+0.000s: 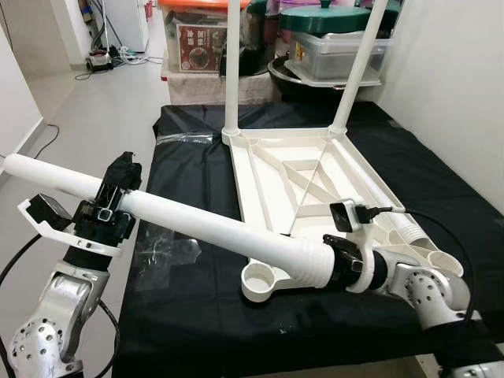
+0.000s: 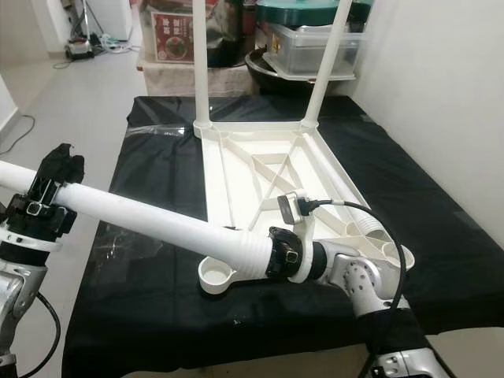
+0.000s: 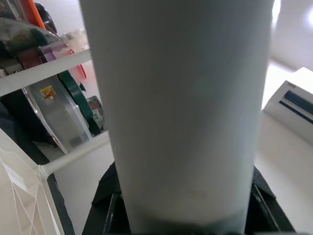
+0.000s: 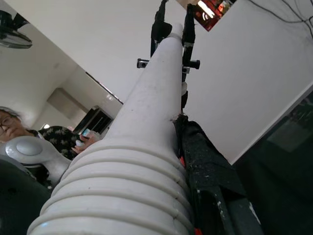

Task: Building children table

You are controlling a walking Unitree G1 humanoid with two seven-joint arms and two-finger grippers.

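Left claw [image 1: 118, 183] was clamped on the plain end of a long white table leg [image 1: 197, 224], black fingers [image 3: 110, 205] pressed on either side of the tube, as the left wrist view confirmed. The leg ran at a slant across the front of the scene, from beyond the left edge of the black-draped worktop [image 1: 197, 315] over to the right. Bare grey floor [image 1: 102, 110] lay open to the left of the worktop, with cables [image 1: 118, 55] at the far end of it. A clear plastic sheet [image 1: 161, 252] lay crumpled on the cloth under the leg. The ribbed, threaded end of the leg [image 1: 311, 264] was gripped by the right claw [image 1: 342, 264], one finger inside its open end and one outside, just above and beside an open round socket [image 1: 262, 279] at the near-left corner of the upturned white tabletop [image 1: 299, 185]. Leg end and socket were close but not engaged. The tabletop lay underside up on the cloth, its ribs showing, with two legs [image 1: 231, 63] already standing upright at its far corners. Right of the tabletop, a strip of cloth remained free up to the white wall [image 1: 449, 87]. Storage boxes [image 1: 339, 47] crowded the far edge. A person showed in the right wrist view.
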